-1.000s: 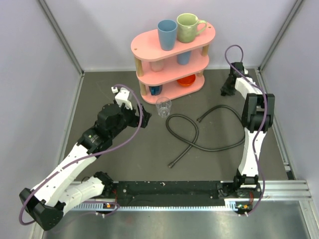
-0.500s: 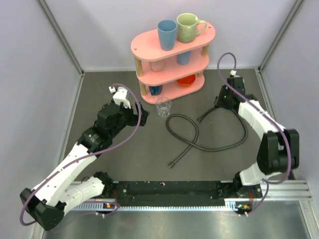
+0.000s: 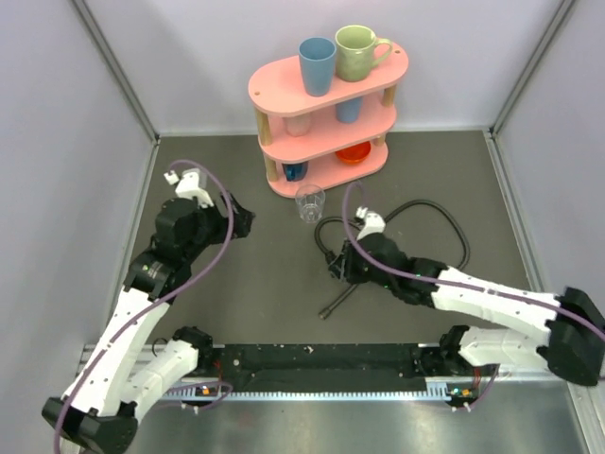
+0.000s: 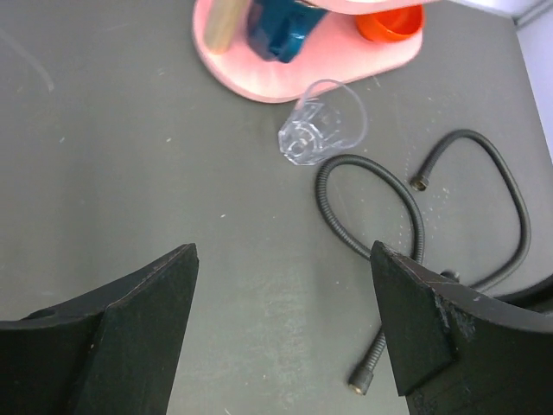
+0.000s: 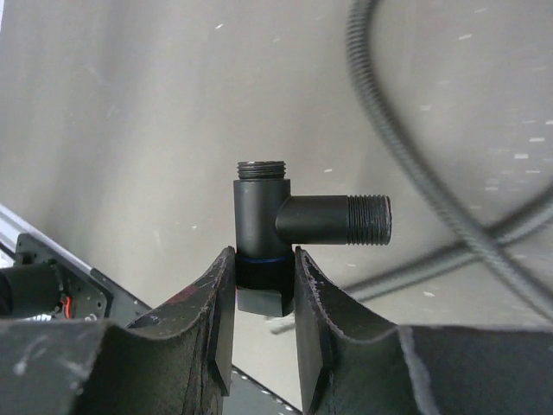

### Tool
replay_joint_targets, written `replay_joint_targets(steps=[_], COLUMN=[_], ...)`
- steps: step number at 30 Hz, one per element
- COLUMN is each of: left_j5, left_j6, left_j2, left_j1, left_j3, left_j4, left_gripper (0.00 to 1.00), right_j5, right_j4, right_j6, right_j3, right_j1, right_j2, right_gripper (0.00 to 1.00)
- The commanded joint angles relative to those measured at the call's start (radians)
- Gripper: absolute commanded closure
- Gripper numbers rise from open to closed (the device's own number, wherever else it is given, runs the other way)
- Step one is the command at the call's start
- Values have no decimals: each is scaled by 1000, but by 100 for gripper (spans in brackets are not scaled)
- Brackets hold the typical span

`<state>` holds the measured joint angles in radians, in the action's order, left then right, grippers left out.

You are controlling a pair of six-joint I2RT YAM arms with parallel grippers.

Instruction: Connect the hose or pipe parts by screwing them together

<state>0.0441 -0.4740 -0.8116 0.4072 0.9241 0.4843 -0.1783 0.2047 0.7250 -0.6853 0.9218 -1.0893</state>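
black hoses (image 3: 425, 202), pink shelf (image 3: 274, 83), seemingly clear cup (image 3: 309, 201)

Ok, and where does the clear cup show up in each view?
Top external: the clear cup stands mid-table, just in front of the pink shelf.
Left wrist: upper middle, just below the shelf's base.
Right wrist: not in it.
Shared landmark: the black hoses on the table.

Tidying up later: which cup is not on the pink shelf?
The clear glass, on the table before the pink shelf; all others sit on its tiers.
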Motion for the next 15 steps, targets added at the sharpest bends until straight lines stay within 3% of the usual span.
replay_joint_targets(steps=[1,8,15], left_j5=[-102,39,31], left_j6=[-64,-112,-159], left_j2=[38,86,28], left_j1=[-166,-209,-258], left_j3=[-27,-152,-200], left_j4=[85,68,85], left_gripper=[14,12,11], right_j5=[-162,-237,-260], right_j4=[-182,-160,-122], right_j6=[143,192,316], right_j3=[-95,-396,-557], right_j1=[190,350,361], right_j2=[-168,-552,-773], right_gripper=[96,96,93])
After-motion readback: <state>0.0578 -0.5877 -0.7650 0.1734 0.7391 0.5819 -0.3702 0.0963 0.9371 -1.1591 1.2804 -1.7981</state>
